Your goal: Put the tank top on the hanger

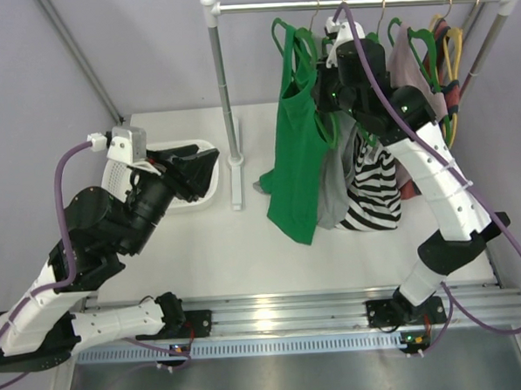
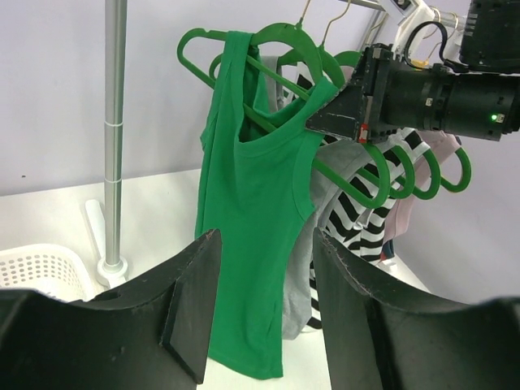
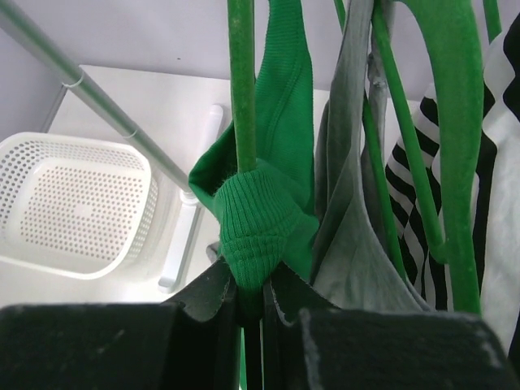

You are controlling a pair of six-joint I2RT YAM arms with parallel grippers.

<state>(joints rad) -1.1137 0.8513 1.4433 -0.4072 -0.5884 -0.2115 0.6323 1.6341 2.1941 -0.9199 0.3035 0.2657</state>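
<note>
The bright green tank top (image 1: 292, 163) hangs from a thin green hanger (image 1: 289, 38) on the rail. One strap lies over the hanger's left shoulder (image 2: 236, 49). My right gripper (image 3: 253, 296) is shut on the other strap (image 3: 258, 219), bunched against the hanger's arm (image 3: 241, 97). In the left wrist view that gripper (image 2: 345, 110) sits at the hanger's right shoulder. My left gripper (image 2: 266, 268) is open and holds nothing. It stands well to the left of the tank top (image 2: 252, 219), over the basket, and faces the garment.
A white perforated basket (image 1: 210, 198) sits on the table by the rack's upright pole (image 1: 223, 83). Right of the green top hang a grey tank top (image 1: 335, 195), a black-and-white striped top (image 1: 375, 185), several more green hangers (image 2: 406, 175) and a yellow hanger (image 1: 452, 54).
</note>
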